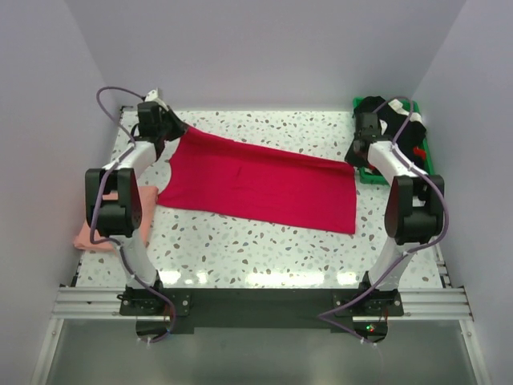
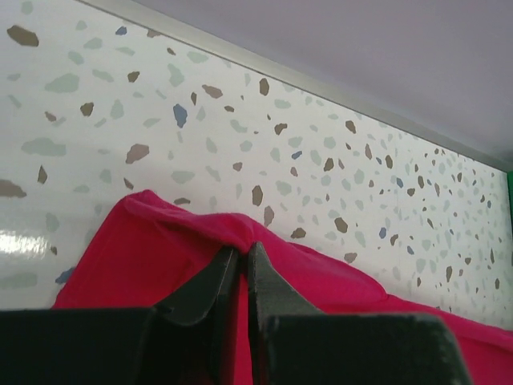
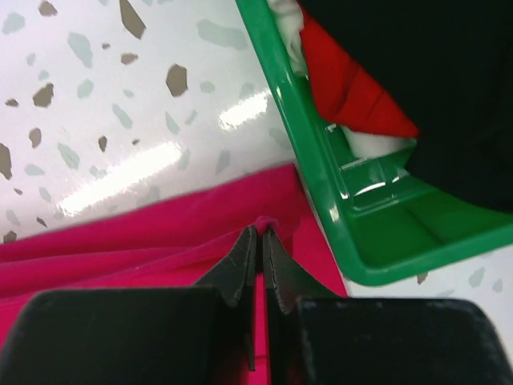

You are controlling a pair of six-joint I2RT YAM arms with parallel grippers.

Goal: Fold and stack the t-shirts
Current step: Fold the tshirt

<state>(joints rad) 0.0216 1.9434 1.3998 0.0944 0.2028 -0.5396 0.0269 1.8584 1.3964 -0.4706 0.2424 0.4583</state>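
The crimson-red t-shirt [image 1: 256,183] lies stretched across the middle of the speckled table. My left gripper [image 1: 171,124] is shut on its far left corner; the left wrist view shows red cloth [image 2: 160,265] pinched between the black fingertips [image 2: 242,250]. My right gripper [image 1: 353,154] is shut on the shirt's far right corner, with a fold of red cloth [image 3: 160,249] clamped at the tips [image 3: 261,230]. The salmon-pink t-shirt [image 1: 90,233] lies folded at the table's left edge, partly behind the left arm.
A green plastic bin [image 1: 421,152] holding dark and red clothes stands at the far right, close beside the right gripper; its rim [image 3: 321,168] nearly touches the held corner. White walls enclose the table on three sides.
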